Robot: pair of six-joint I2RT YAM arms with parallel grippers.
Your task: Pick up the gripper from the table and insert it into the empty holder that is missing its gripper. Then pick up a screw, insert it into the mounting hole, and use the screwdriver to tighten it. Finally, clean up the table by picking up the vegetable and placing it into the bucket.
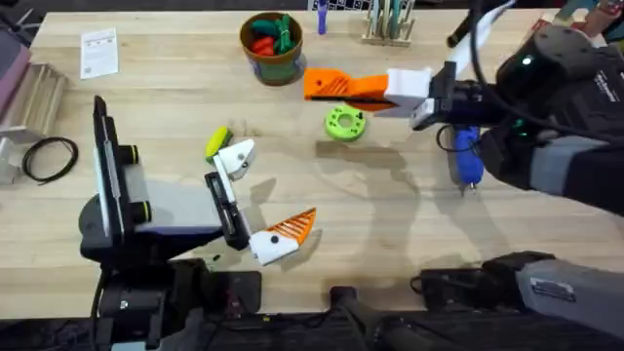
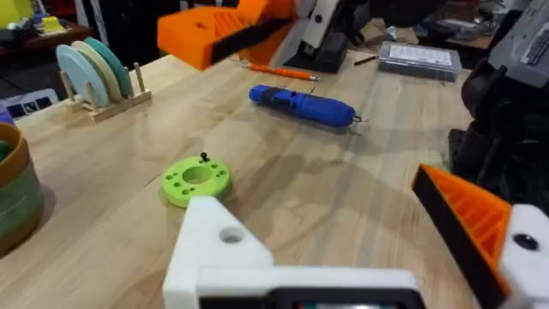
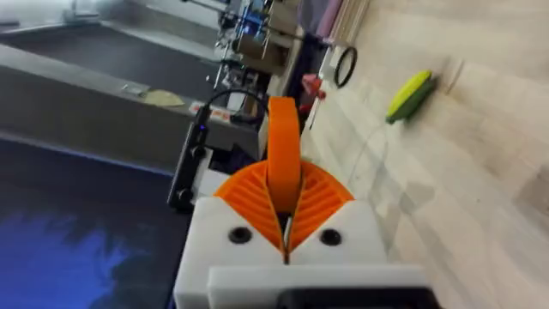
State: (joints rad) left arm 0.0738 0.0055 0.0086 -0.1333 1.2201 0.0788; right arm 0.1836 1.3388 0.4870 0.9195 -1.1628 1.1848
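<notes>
Right gripper: the right gripper (image 1: 317,84) reaches in from the right side of the table and hangs above the wood near the bucket, its fingers clenched on the gripper (image 3: 283,154), a small orange block that stands out past its orange ribbed pads (image 3: 322,197).
Left gripper: the left gripper (image 1: 268,200) sits low over the near middle of the table with its jaws released and nothing between them; 1 finger carries an orange ribbed pad (image 2: 472,215), the other finger (image 2: 219,249) shows bare white, with no pad on it.
Gripper position: in the overhead view the gripper (image 1: 324,83) is off the table, just beside the bucket and above the green disc.
Green disc: the green disc (image 1: 344,122) lies flat on the wood, with a small dark screw (image 2: 203,157) standing on its rim.
Screwdriver: the screwdriver (image 1: 467,161) lies flat on the table to the right of the green disc, partly under the right arm, well apart from both grippers' fingers.
Vegetable: the vegetable (image 1: 216,142) lies on the table close to the left gripper's bare finger.
Bucket: the bucket (image 1: 272,60) stands at the far side of the table, with red and green toy vegetables (image 1: 269,37) inside.
Other tool: a slim orange pencil-like tool (image 2: 279,72) lies beyond the screwdriver.
</notes>
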